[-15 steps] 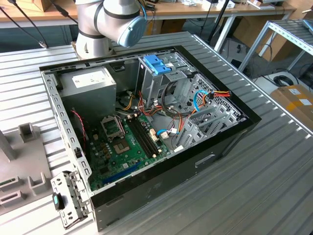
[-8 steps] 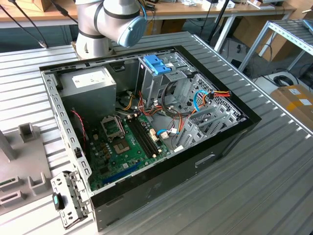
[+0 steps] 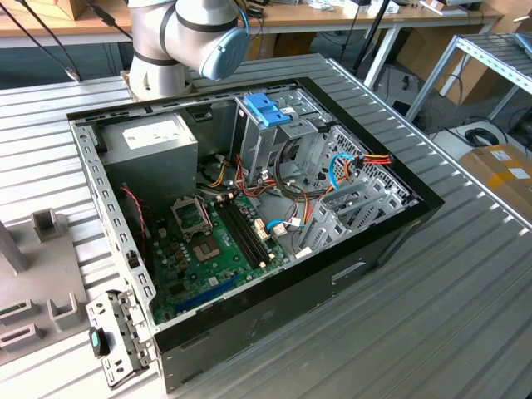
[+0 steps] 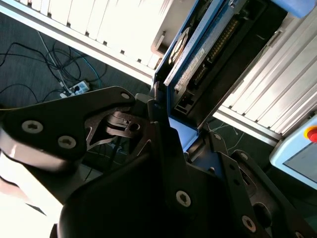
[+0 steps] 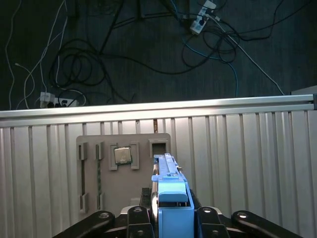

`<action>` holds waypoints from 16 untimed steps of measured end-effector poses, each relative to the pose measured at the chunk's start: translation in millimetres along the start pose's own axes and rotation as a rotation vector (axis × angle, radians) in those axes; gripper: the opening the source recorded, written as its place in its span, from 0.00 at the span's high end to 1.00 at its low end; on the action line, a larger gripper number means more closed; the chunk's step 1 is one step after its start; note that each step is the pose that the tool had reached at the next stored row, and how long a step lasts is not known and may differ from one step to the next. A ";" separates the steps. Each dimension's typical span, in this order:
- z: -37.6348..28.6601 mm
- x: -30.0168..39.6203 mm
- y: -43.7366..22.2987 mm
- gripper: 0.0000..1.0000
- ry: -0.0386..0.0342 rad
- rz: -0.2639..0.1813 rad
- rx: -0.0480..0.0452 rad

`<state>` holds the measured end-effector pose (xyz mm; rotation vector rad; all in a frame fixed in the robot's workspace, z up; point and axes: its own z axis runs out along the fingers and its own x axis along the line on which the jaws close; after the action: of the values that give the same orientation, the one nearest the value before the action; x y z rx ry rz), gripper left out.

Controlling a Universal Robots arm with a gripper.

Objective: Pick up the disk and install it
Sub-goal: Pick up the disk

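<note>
Blue-railed disk (image 5: 171,193) stands clamped between the fingers (image 5: 204,217), long axis running straight out from them, its far end over the edge of the grey fixture plate (image 5: 129,191) on the desk (image 5: 247,158).

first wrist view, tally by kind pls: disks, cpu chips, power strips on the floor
disk: 1
cpu chip: 1
power strips: 2
total: 4
</note>
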<state>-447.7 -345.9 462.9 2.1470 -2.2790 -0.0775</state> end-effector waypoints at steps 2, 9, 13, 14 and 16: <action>-1.9 0.0 0.1 0.63 0.0000 0.000 0.0000; -6.6 -0.2 0.3 0.63 0.0000 0.000 0.0000; -9.5 -0.3 0.4 0.63 0.0000 0.000 -0.0001; -11.0 -0.3 0.5 0.63 0.0000 0.000 0.0000; -12.6 -0.3 0.5 0.63 0.0000 0.000 0.0000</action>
<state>-447.7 -345.9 475.5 2.1471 -2.2790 -0.0775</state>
